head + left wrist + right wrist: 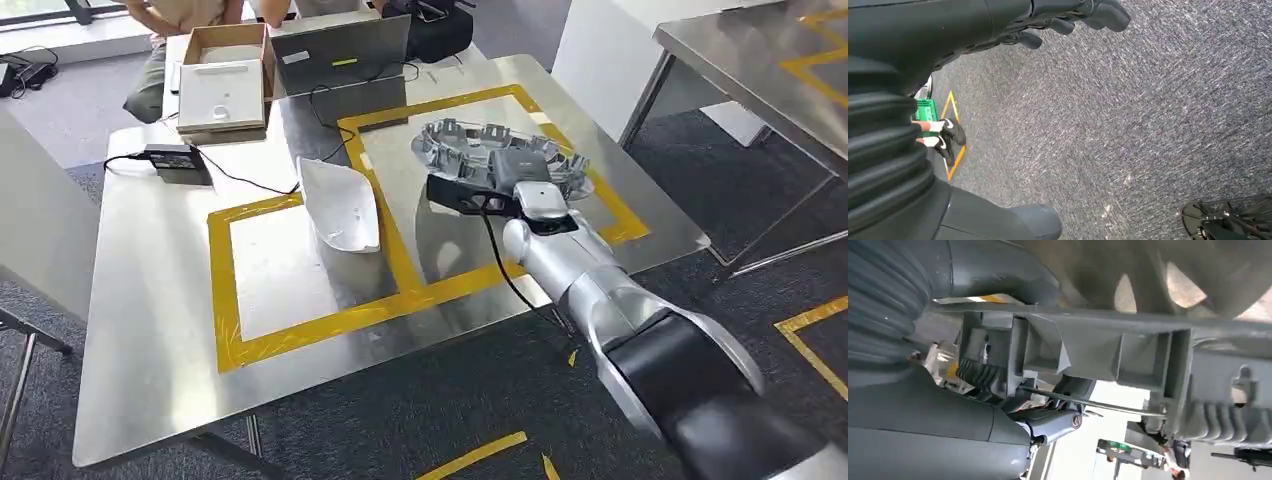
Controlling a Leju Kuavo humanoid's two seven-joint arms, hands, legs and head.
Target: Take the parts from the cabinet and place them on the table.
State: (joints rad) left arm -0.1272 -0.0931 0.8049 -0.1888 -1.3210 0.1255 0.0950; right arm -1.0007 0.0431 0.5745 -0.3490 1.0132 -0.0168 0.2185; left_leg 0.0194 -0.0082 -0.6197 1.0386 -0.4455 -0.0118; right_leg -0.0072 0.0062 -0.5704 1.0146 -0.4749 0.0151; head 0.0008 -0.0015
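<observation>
A grey ring-shaped cast part (470, 140) is held above the right yellow-taped rectangle on the steel table (150, 330). My right hand (505, 185) grips the part's near rim. In the right wrist view the ribbed rim of the part (1128, 355) sits between my thumb (998, 267) and the fingers beneath it. A white curved shell part (340, 205) rests on the tape line between the two rectangles. My left hand (973, 30) hangs over the carpet with its fingers apart and nothing in it.
A cardboard box (225, 75), a laptop (340, 50) and a power adapter (178, 160) with its cable sit at the table's far side. A person (165, 40) sits behind them. A second steel table (770, 60) stands to the right. A person's shoes (945, 137) stand by a green crate (925, 110).
</observation>
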